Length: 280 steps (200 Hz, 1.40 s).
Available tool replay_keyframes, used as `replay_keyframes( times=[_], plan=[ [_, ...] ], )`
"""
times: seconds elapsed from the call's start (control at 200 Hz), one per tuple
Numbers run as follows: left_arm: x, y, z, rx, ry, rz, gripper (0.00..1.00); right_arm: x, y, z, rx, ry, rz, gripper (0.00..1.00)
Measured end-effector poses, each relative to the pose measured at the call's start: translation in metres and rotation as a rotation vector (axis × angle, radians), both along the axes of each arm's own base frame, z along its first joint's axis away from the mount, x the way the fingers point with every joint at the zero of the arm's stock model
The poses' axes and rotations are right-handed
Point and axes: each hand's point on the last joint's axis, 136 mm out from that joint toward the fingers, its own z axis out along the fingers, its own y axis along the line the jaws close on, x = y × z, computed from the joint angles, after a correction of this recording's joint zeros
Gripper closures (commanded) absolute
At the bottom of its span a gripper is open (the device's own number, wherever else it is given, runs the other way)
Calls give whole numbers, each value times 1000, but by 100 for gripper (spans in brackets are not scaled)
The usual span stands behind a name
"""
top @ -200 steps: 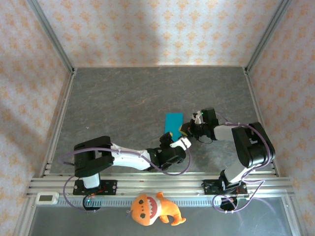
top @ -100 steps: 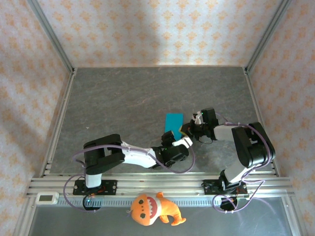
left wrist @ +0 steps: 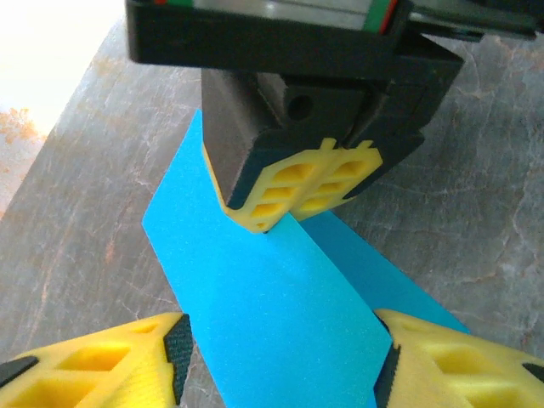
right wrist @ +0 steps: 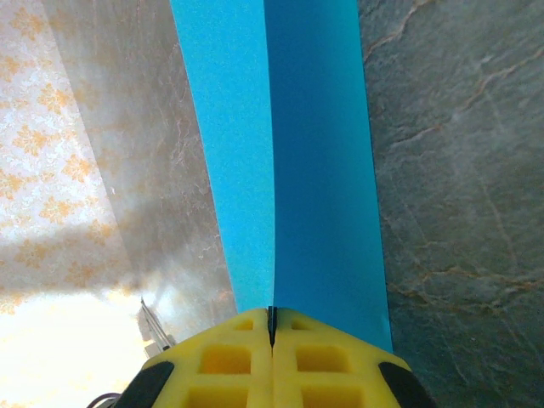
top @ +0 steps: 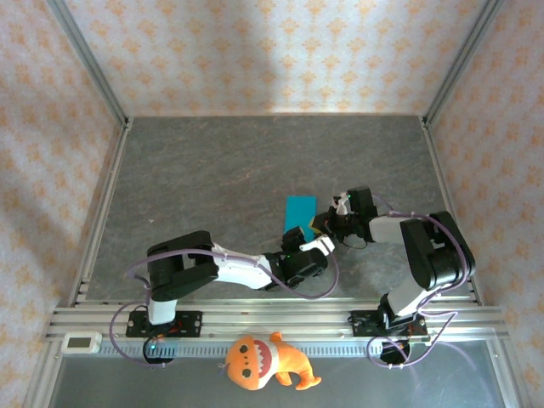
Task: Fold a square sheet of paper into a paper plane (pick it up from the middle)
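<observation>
**Two robot arms meet over a creased blue sheet**

The jaws of the right arm (top: pixel 398 228) are clenched. Their yellow pads (right wrist: pixel 225 361) press flat together on one edge of the square sheet of paper (right wrist: pixel 314 170), gripping it right at its centre crease. From that pinch the cyan sheet runs away in two long panels. One lies on the grey, stone-patterned bench (top: pixel 212 178), and the other, paler, tilts up a little from the fold. This hold looks meant to anchor the crease so the thin sheet cannot slide.

The jaws of the left arm (top: pixel 242 270) are released and stand apart, a yellow pad on each side of the paper's opposite end. The lifted panel sits between them, and I cannot tell whether they touch its edges. They seem placed to take or press the loose flap.

From above, the sheet sits near the middle of the bench, slightly right of centre. Both arms reach in to it from the near edge. An orange plush toy (top: pixel 268 361) lies well apart on the frame in front of the arms' bases.
</observation>
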Motion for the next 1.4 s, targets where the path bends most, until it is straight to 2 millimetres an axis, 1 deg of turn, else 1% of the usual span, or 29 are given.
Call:
replay_keyframes(
  times=[0.12,0.265,0.43,0.575,0.731,0.801,0.926,1.006,1.071,1.136,1.241,1.321,1.401],
  plan=[
    [0,0,-1,5,0,-2,47,0,0,0,0,0,0,94],
    [-1,1,-12,38,8,-8,59,0,0,0,0,0,0,93],
    [-1,2,-16,49,10,-10,66,0,0,0,0,0,0,91],
    [-1,2,-16,48,12,-11,70,0,0,0,0,0,0,91],
    [-2,0,-17,41,23,-21,80,0,0,0,0,0,0,89],
    [-3,-1,-18,40,25,-23,84,0,0,0,0,1,0,86],
    [-3,-2,-19,27,43,-31,91,0,-1,0,-5,1,-1,73],
    [-2,-4,-21,-6,74,-34,94,0,-4,0,-26,2,-15,68],
    [1,-5,-19,-52,114,-38,95,3,-10,1,-69,-16,-41,66],
    [6,-5,-14,-107,164,-42,95,8,-21,5,-131,-48,-87,65],
    [14,-5,-7,-213,257,-51,95,20,-48,13,-240,-100,-195,65],
    [17,-7,-7,-279,346,-71,95,28,-69,21,-305,-137,-281,64],
    [17,-11,-7,-330,434,-93,95,30,-80,29,-336,-176,-329,64]
  ],
)
